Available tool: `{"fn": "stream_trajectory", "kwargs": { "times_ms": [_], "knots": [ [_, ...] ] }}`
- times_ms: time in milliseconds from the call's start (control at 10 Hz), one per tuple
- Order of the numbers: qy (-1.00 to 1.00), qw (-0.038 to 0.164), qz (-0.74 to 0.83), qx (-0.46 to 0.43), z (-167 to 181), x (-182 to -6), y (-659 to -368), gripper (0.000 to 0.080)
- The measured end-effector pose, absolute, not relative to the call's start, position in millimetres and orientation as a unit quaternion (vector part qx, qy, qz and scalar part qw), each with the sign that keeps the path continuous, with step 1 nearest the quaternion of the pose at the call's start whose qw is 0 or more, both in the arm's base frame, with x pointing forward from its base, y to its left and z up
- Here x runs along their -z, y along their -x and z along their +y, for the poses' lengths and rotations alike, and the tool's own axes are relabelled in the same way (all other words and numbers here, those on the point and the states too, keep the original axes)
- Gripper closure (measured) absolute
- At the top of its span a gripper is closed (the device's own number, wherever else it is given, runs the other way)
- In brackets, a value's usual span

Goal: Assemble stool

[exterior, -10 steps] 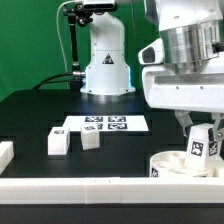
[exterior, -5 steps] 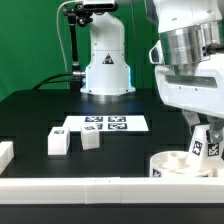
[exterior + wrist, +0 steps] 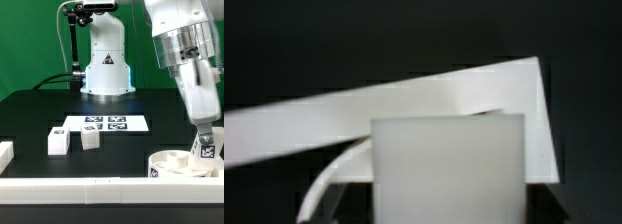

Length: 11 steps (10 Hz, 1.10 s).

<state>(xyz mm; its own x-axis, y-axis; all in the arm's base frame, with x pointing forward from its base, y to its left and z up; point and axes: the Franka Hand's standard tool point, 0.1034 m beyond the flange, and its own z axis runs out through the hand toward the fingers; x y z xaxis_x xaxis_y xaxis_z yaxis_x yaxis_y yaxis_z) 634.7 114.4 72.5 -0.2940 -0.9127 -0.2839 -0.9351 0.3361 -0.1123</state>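
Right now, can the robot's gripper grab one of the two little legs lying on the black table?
Probably not yet. The gripper is shut on another leg over the seat, so its jaws are full. Once it lets go, nothing seems to block the way to the two loose legs.

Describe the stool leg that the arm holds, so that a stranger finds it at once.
On the black table, find the white round seat at the exterior view's right. The leg stands upright at the seat, gripped between the jaws. Unlike it, the two other legs lie loose by the marker board, apart from the seat.
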Motion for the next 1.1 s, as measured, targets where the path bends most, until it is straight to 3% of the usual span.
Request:
{"fn": "stream_trajectory", "kwargs": {
  "times_ms": [300,700,900,1000,1100],
  "knots": [
    [0.422,0.178,0.888,-0.044,112,-71.8,-635,0.0459],
    [0.370,0.184,0.909,-0.054,111,-72.3,-636,0.0459],
    [0.376,0.184,0.907,-0.055,112,-71.8,-635,0.0238],
    [0.397,0.183,0.898,-0.058,113,-76.0,-635,0.0175],
    [0.414,0.189,0.889,-0.055,113,-83.5,-637,0.0175]
  ]
}}
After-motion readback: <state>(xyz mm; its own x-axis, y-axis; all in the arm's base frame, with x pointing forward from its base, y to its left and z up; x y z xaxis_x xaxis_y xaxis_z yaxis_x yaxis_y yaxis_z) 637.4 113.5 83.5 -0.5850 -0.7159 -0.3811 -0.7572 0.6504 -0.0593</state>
